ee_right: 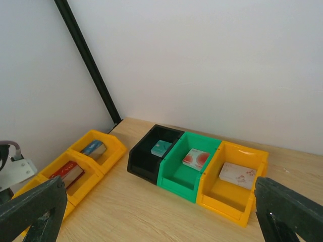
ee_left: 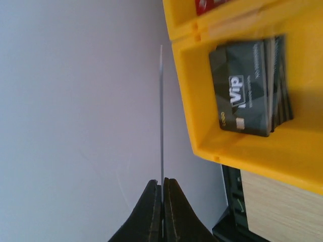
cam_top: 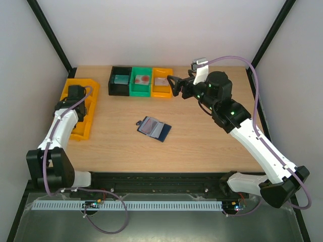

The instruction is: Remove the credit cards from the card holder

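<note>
- Left wrist view: the left tool (ee_left: 162, 182) is pinched shut on a thin credit card (ee_left: 161, 111), seen edge-on just outside the yellow bin (ee_left: 187, 101) that holds a black card stack (ee_left: 247, 91).
- It only grips the card's end, so I reckon the card could twist or slip and miss the bin.
- Only the top view shows the card holder (cam_top: 154, 128) lying open mid surface (cam_top: 212, 146), and the right tool (cam_top: 174, 85) spread wide and empty by the small bins (cam_top: 141, 80).

A: What's on the card (ee_left: 161, 116) in the left wrist view?
B: It's edge-on, a thin line; its face can't be read. The yellow bin (ee_left: 252, 156) runs off the right edge.
A: And the card holder (cam_top: 154, 128) from above?
B: Too small to tell what its pockets hold.
</note>
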